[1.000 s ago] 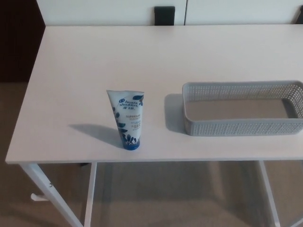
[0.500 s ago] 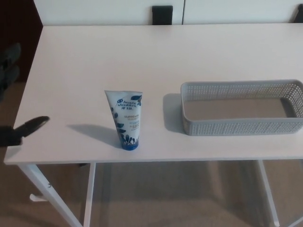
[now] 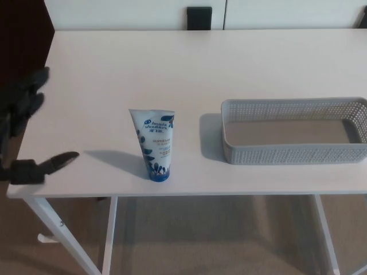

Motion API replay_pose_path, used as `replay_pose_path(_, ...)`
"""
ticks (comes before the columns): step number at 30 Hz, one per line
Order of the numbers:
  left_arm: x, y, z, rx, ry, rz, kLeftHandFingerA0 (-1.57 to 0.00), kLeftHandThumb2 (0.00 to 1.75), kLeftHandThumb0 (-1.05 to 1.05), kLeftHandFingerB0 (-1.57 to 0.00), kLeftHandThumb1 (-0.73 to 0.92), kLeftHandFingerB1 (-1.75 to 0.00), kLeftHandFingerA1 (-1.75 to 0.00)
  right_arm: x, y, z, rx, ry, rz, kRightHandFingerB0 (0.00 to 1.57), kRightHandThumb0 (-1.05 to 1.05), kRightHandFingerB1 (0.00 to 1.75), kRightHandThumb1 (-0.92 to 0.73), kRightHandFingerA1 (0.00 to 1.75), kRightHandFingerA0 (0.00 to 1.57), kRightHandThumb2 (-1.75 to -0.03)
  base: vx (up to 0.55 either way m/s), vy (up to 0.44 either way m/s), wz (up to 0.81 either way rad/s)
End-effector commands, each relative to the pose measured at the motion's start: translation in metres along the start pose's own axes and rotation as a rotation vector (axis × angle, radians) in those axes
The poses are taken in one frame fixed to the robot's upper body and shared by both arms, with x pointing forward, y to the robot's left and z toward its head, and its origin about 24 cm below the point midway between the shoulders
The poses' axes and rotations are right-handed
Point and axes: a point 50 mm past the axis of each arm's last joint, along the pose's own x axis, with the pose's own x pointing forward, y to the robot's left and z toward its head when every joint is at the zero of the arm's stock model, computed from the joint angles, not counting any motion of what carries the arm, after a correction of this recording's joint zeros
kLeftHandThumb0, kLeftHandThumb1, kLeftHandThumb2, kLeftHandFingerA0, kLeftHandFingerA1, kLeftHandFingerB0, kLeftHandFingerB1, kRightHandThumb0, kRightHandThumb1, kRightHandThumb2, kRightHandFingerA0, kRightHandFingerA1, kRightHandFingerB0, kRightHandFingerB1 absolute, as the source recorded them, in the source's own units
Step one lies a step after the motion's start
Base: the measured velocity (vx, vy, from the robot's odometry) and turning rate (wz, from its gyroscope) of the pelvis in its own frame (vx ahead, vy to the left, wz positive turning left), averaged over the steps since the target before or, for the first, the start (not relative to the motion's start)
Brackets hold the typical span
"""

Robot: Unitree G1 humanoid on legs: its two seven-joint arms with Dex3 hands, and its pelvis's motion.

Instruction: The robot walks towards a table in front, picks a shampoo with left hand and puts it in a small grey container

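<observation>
— Hand question first: where does the left hand (image 3: 16,117) sit from the shampoo tube (image 3: 155,143)?

— Well to the tube's left, at the picture's edge, over the left end of the desk (image 3: 229,63). Its two fingers (image 3: 31,86) reach out above and the thumb (image 3: 54,163) lower down. There is a wide gap between them and nothing held in it. Much of the palm and all of the arm are cut off by the frame.

— And the tube itself?

— It stands on the desk near the front edge, apart from the hand. Its long axis is upright: dark blue cap down on the desk, broad flat crimped end on top. The printed face is turned towards the camera, though the small print is too blurred to read. Its shadow falls on the desk to its left.

— What lies to the tube's right?

— A grey container (image 3: 292,153), a low oblong basket with perforated walls. It is near the tube but not touching it, and its long side runs along the desk's front edge. Inside, only its own bare floor shows. Its right end is cut off by the frame.

— Anything behind the tube?

— A small black thing (image 3: 199,17) beyond the desk's far edge; I cannot tell what it is.
</observation>
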Motion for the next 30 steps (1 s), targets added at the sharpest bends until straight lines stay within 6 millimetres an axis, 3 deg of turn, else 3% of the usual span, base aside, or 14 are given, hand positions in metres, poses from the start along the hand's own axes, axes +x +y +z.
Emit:
replay_pose_path(1,0.004,-0.01,0.002,0.024,0.008,-0.033,-0.07,0.56,-0.36,-0.09,0.44,-0.25,-0.27,-0.001,-0.002,-0.005,0.003,0.011,0.002,0.59,-0.29,0.41,-0.66,0.46,0.73,-0.6,0.0,0.0,0.0)
replay_pose_path(12,-0.001,-0.047,0.005,-0.007,-0.008,-0.146,-0.07,0.61,-0.37,-0.06,0.4,-0.23,-0.28,-0.001,-0.002,-0.006,-0.003,0.015,0.006,0.58,-0.29,0.4,-0.67,0.45,0.72,-0.6,0.0,0.0,0.0)
replay_pose_path(27,-0.004,-0.063,-0.001,0.007,0.014,-0.212,-0.07,0.57,-0.37,-0.06,0.44,-0.22,-0.29,-0.002,-0.001,-0.009,0.001,0.016,0.01,0.58,-0.29,0.4,-0.68,0.45,0.71,-0.59,0.0,0.0,0.0)
replay_pose_path(30,-0.004,-0.069,0.001,-0.053,0.007,-0.236,-0.06,0.57,-0.37,-0.07,0.44,-0.23,-0.28,-0.002,-0.001,-0.009,0.026,0.02,0.007,0.58,-0.3,0.4,-0.66,0.45,0.71,-0.59,0.0,0.0,0.0)
